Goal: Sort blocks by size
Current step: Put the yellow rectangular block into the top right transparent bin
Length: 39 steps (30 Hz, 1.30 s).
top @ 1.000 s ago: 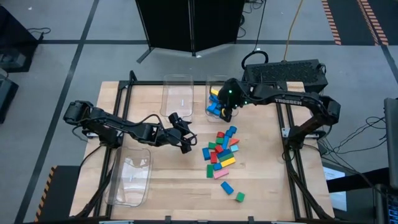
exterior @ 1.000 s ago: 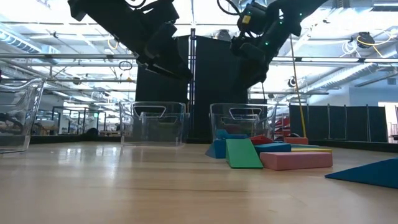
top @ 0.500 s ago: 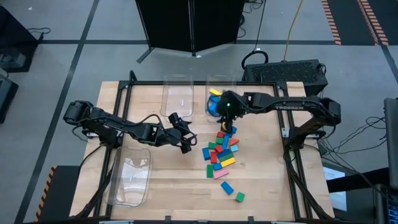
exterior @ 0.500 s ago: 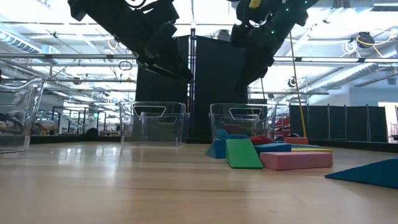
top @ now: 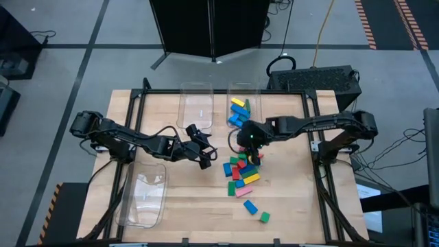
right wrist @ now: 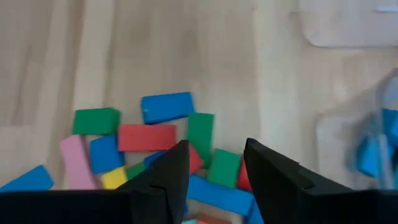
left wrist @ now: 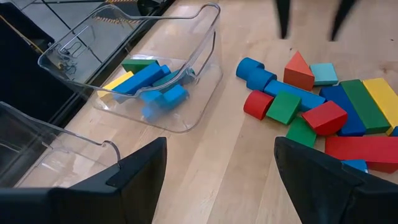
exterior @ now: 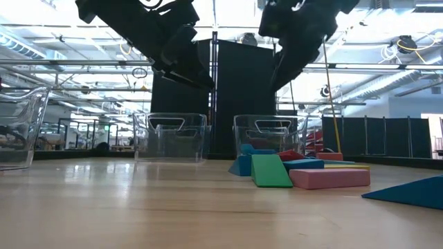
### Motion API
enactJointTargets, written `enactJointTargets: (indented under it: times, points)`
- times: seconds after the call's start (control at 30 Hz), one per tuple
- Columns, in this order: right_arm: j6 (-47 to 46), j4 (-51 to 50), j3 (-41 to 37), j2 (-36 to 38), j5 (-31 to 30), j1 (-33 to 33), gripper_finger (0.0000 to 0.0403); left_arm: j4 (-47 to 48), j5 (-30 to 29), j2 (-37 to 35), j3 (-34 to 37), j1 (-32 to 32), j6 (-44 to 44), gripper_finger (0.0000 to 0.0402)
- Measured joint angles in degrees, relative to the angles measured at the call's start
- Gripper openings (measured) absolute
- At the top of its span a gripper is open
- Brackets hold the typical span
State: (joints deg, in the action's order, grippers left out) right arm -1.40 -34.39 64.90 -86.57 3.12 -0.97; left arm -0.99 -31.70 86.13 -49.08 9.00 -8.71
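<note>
Right gripper (top: 251,152) hangs over the far edge of the pile of blocks (top: 243,171) in the middle of the table (top: 192,206), its fingers (right wrist: 173,168) parted with nothing between them. More blocks sit inside the clear bin (top: 240,103) at the far side: blue, yellow, green. Left gripper (top: 208,156) waits just left of the pile, fingers (left wrist: 140,165) spread wide and empty. Two more clear bins (top: 195,103) stand on the table
</note>
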Motion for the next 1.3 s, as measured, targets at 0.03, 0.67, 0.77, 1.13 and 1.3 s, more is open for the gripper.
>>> enactJointTargets:
  times: [0.03,0.67,0.77,1.13,1.3]
  points:
    - [-0.27,0.11,-0.33,0.0,-0.01,0.83,0.0147,0.02,0.0,0.0,0.0,-0.01,0.0,0.0297]
    - [-7.46,6.96,-15.65,-0.25,0.03,12.33,0.0147,-0.24,0.0,0.02,-0.02,0.01,-1.44,0.0297]
    - [-7.9,9.15,-17.47,-0.25,0.19,14.07,0.0147,-0.24,0.0,0.02,-0.02,0.01,-1.44,0.0297]
    - [-8.42,17.2,-21.99,-0.25,0.0,17.2,0.0147,-0.26,0.0,0.02,-0.02,0.01,-1.51,0.0297]
    - [-8.57,17.07,-23.35,-0.25,-0.09,17.2,0.0147,-0.26,0.0,0.02,-0.02,0.01,-1.52,0.0297]
